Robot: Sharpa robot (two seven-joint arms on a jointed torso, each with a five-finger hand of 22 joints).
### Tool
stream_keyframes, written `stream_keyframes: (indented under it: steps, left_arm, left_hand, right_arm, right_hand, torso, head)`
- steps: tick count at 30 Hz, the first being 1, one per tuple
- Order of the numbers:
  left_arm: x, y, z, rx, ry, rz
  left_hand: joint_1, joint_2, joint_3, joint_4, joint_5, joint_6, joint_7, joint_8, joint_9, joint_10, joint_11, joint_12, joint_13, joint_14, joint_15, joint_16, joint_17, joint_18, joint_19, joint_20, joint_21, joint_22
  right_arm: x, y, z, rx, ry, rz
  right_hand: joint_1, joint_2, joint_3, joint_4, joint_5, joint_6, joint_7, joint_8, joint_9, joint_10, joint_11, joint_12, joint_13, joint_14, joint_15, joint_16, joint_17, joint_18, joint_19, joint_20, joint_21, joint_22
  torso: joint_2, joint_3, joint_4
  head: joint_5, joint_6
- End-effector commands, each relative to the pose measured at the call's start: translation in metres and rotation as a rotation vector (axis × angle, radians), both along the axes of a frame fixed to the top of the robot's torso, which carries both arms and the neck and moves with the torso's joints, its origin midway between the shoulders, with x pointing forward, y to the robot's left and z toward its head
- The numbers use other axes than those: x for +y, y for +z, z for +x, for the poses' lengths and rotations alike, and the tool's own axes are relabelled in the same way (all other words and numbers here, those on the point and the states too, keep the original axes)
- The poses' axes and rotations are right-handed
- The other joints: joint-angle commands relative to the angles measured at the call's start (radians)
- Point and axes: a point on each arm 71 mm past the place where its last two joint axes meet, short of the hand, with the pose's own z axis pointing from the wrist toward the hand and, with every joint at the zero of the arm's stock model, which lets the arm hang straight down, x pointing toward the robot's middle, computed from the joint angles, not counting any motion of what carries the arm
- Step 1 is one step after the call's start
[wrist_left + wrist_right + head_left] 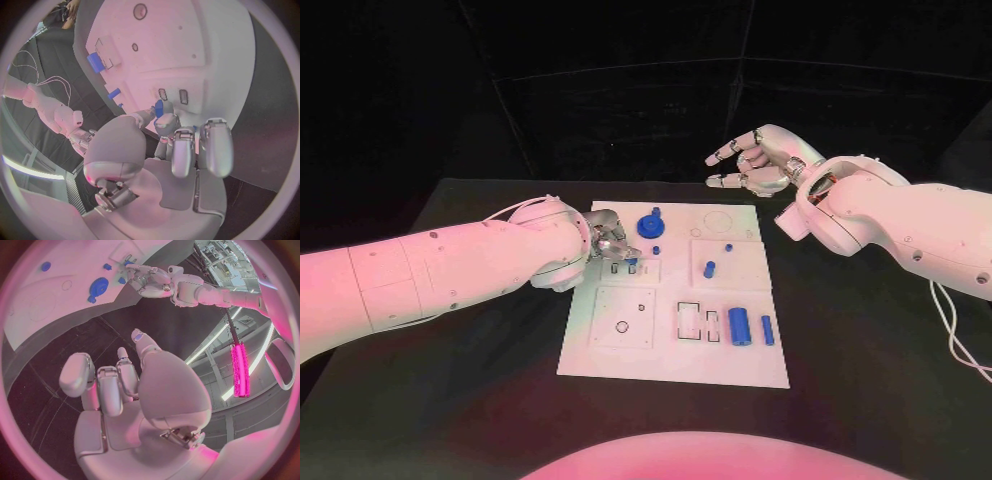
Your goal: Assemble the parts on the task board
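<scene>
The white task board (625, 345) lies mid-table. My left hand (607, 243) is low over its upper left part, and its thumb and a finger (166, 122) pinch a small blue part (159, 107) beside two small empty slots (183, 96). More small blue pieces (632, 263) lie just under the hand. A blue round part (651, 224) stands near the board's far edge, and a blue peg (710, 268) stands right of centre. My right hand (754, 162) hangs raised beyond the board's far right corner, fingers loosely bent and apart, holding nothing.
Blue blocks (738, 325) sit in the board's near right area beside an empty rectangular outline (689, 320). A square plate with a small ring (623, 326) takes the near left. Black table (877, 340) surrounds the board on both sides.
</scene>
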Motion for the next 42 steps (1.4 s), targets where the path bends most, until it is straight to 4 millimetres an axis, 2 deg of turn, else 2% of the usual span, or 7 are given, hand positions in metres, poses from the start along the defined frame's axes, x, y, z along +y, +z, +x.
stream_keyframes:
  steps: [1, 33, 42]
  left_arm:
    - [-0.0006, -0.0019, -0.0017, 0.025, -0.027, 0.043]
    - [-0.0015, -0.0076, -0.0074, 0.115, -0.076, 0.114]
    - [-0.0046, -0.0075, -0.0065, 0.111, -0.080, 0.107]
  left_hand:
    - [0.000, 0.007, 0.184, -0.179, 0.004, 0.001, -0.007, 0.002, 0.001, 0.005, 0.002, 0.002, -0.001, 0.107, -0.003, 0.003, 0.263, -0.005, 0.016, -0.002, 0.003, 0.001]
    - [-0.002, 0.004, 0.188, -0.181, 0.003, 0.002, -0.007, 0.003, 0.002, 0.008, 0.002, 0.005, 0.003, 0.107, -0.003, 0.003, 0.263, -0.006, 0.018, -0.002, 0.007, 0.007]
    - [-0.026, -0.005, 0.183, -0.174, 0.000, 0.012, -0.010, 0.006, 0.003, 0.015, 0.001, 0.011, 0.008, 0.107, -0.003, 0.003, 0.263, -0.007, 0.019, -0.002, 0.008, 0.010]
  right_arm:
    - [0.0010, 0.0014, 0.0001, -0.003, 0.010, -0.001]
    - [0.0020, 0.0011, 0.0006, -0.003, 0.014, -0.001]
    - [0.0029, 0.0010, 0.0007, -0.003, 0.016, 0.000]
  right_hand:
    - [-0.002, 0.009, -0.002, -0.001, 0.005, 0.002, 0.001, 0.007, -0.001, -0.002, -0.004, -0.003, -0.001, 0.066, -0.010, -0.005, 0.086, 0.007, 0.000, -0.005, -0.006, -0.001]
    - [-0.002, 0.009, -0.002, -0.001, 0.005, 0.002, 0.001, 0.007, -0.001, -0.002, -0.004, -0.003, -0.001, 0.066, -0.010, -0.005, 0.086, 0.007, 0.000, -0.005, -0.006, -0.001]
    - [-0.002, 0.009, -0.002, -0.001, 0.005, 0.002, 0.001, 0.007, -0.001, -0.002, -0.004, -0.003, -0.001, 0.066, -0.010, -0.005, 0.086, 0.007, 0.000, -0.005, -0.006, -0.001]
  torso:
    - [0.000, 0.0000, 0.0010]
    - [0.000, 0.0007, 0.0006]
    - [0.000, 0.0005, -0.0002]
  head:
    - [0.000, -0.002]
    - [0.000, -0.011]
    - [0.002, -0.013]
